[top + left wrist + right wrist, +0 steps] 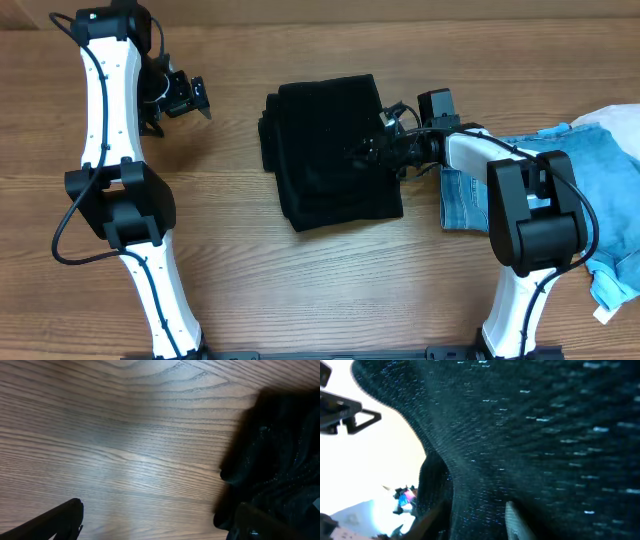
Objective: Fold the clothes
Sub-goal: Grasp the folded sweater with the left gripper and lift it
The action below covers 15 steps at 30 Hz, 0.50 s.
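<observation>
Brown wood-grain tabletop [300,290], plain, both arm bases at its near edge.

Left gripper [190,97]: jaws spread wide, nothing between them but table. Its wrist view has the two dark fingers [55,522] far apart at the lower corners.

Large black fuzzy knit garment [325,150]: lies off to the right of those fingers, well apart from them in the overhead view. It is gathered into a thick, rough rectangle of several layers.

Right gripper [385,145]: at the bundle's right edge, fingertips over or in the knit. Its wrist view is filled with black pile pressed close, one pale fingertip [515,520] low in the frame. The jaws stand partly open; I cannot tell whether they pinch cloth.

Light-blue denim piece [462,200]: behind the right fingers, partly under the forearm, heaped toward the table's edge.

Handling, my guess: the knit is soft, limp and bulky but light, and the pile should grip rather than slide. Lifted by one layer, the stack will likely slump. Best hold is an outer edge or corner, pinched through all layers. Denim looks stiffer and heavier; take it at a hem or waistband.
</observation>
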Available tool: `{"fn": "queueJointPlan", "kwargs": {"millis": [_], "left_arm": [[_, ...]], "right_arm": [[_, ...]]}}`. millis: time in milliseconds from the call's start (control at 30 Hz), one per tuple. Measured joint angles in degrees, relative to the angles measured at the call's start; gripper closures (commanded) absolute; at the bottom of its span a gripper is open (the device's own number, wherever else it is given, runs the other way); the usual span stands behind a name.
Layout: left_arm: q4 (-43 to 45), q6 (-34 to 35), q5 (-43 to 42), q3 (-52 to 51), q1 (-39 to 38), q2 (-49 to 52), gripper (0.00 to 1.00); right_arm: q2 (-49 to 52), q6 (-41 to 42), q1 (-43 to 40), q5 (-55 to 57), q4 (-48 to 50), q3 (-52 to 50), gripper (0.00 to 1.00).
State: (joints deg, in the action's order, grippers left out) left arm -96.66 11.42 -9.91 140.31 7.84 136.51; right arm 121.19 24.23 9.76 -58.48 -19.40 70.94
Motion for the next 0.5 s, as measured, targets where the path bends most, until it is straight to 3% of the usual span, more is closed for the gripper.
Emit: {"fn": "queueJointPlan", "kwargs": {"millis": [100,133,167,267,300,333,400,433,467,500], "left_arm": [[-0.04,-0.81,-1.07,0.0,0.0,0.0,0.0],[0.0,-2.12,-2.97,0.0,0.0,0.0,0.0],[-0.02,-3.76,-5.66,0.0,0.0,0.0,0.0],[-0.02,-8.57,-15.06,0.0,-0.55,0.0,0.05],[0.04,-9.9,-17.16,0.0,-1.18,0.0,0.13],[0.0,-11.45,-18.27,0.0,-2.56,0.0,0.37],[0.46,-12.74,-17.44,0.0,-7.78,0.0,0.67],[1.68,-12.9,-15.3,0.0,-11.02,0.0,0.87],[3.65,-12.57,-12.85,0.0,-15.63,0.0,0.96],[4.96,-11.89,-11.13,0.0,-19.8,0.0,0.96]], "right_arm": [[-3.76,0.11,0.09,3.19,-5.44,0.39,0.46],[-7.13,0.09,0.15,5.84,-9.46,0.96,0.32],[-11.61,0.39,0.15,9.2,-13.75,2.14,0.25],[-25.59,0.09,0.13,20.35,-24.85,9.51,0.23],[-29.7,-0.04,0.13,24.68,-28.61,11.54,0.24],[-33.46,-0.04,0.13,29.99,-32.57,12.61,0.32],[-36.83,0.48,0.0,37.48,-37.44,12.83,0.53],[-36.61,1.07,-0.35,39.91,-39.76,12.72,0.65],[-36.11,1.75,-1.09,40.83,-39.78,12.7,0.68],[-36.06,2.21,-2.19,41.05,-39.82,12.7,0.68]]}}
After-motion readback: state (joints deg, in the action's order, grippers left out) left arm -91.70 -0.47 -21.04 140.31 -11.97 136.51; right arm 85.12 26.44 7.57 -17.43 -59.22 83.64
